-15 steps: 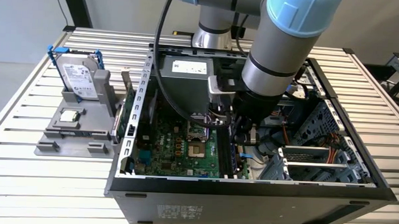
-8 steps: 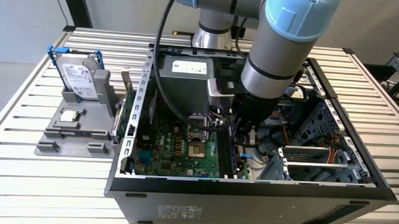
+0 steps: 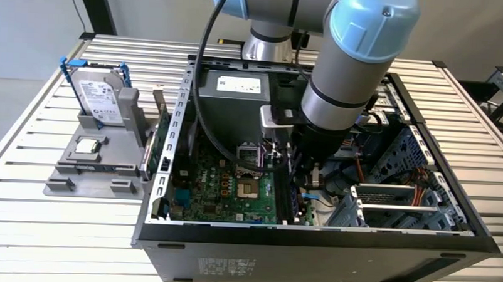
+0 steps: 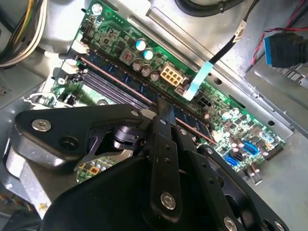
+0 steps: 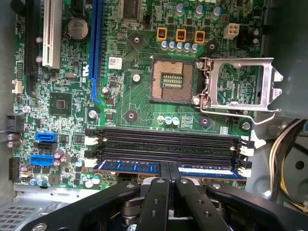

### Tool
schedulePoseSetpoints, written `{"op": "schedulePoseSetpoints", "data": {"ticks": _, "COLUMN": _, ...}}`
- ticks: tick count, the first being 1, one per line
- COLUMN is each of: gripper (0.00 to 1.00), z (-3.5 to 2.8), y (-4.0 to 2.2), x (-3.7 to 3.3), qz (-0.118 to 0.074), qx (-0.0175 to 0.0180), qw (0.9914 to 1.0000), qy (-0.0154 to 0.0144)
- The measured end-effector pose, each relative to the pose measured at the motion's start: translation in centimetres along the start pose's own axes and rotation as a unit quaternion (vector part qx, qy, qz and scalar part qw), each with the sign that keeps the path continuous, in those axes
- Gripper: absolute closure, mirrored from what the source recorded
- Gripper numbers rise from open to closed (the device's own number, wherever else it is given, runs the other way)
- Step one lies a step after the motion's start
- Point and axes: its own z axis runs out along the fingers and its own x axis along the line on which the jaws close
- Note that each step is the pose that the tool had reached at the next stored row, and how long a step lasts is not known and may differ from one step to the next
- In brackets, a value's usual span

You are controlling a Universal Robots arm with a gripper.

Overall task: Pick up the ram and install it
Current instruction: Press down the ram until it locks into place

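The ram [image 5: 126, 167], a long narrow blue-edged stick, stands on edge in the motherboard's [image 5: 130, 103] memory slot nearest my gripper, beside the empty black slots [image 5: 163, 139]. My gripper [image 5: 168, 167] is shut and presses on the ram's top edge near its middle, the black fingers side by side along the ram's length. In the second wrist view the ram [image 4: 118, 78] runs along the slot and my shut gripper [image 4: 163, 109] presses down on it. In the exterior view my gripper [image 3: 305, 180] reaches down into the open computer case [image 3: 315, 240], over the motherboard's side on the exterior view's right.
The open CPU socket [image 5: 169, 79] with its raised metal frame [image 5: 239, 86] lies beyond the slots. Yellow cables [image 5: 288, 159] hang at the slots' end. Outside the case, a grey stand [image 3: 92, 167] holds a silver hard drive [image 3: 102, 98] and a small square chip [image 3: 87, 146].
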Motion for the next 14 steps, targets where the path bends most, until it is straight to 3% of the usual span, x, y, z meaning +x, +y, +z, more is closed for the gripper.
{"op": "schedulePoseSetpoints", "data": {"ticks": 3, "gripper": 1.0, "z": 0.32, "y": -0.02, "x": -0.02, "qz": 0.0, "qx": -0.0003, "qw": 1.0, "qy": 0.0011}}
{"op": "schedulePoseSetpoints", "data": {"ticks": 4, "gripper": 1.0, "z": 0.01, "y": -0.02, "x": -0.07, "qz": 0.0, "qx": -0.0004, "qw": 1.0, "qy": 0.0015}}
{"op": "schedulePoseSetpoints", "data": {"ticks": 5, "gripper": 1.0, "z": -0.22, "y": -0.01, "x": -0.07, "qz": 0.0, "qx": 0.0004, "qw": 1.0, "qy": -0.0007}}
{"op": "schedulePoseSetpoints", "data": {"ticks": 6, "gripper": 1.0, "z": -0.56, "y": 0.0, "x": -0.08, "qz": 0.0, "qx": 0.0007, "qw": 1.0, "qy": -0.0019}}
{"op": "schedulePoseSetpoints", "data": {"ticks": 7, "gripper": 1.0, "z": -1.13, "y": 0.03, "x": -0.05, "qz": 0.0, "qx": 0.0003, "qw": 1.0, "qy": -0.0008}}
{"op": "schedulePoseSetpoints", "data": {"ticks": 14, "gripper": 1.0, "z": -4.3, "y": 0.12, "x": -0.1, "qz": 0.0, "qx": 0.0003, "qw": 1.0, "qy": -0.0008}}
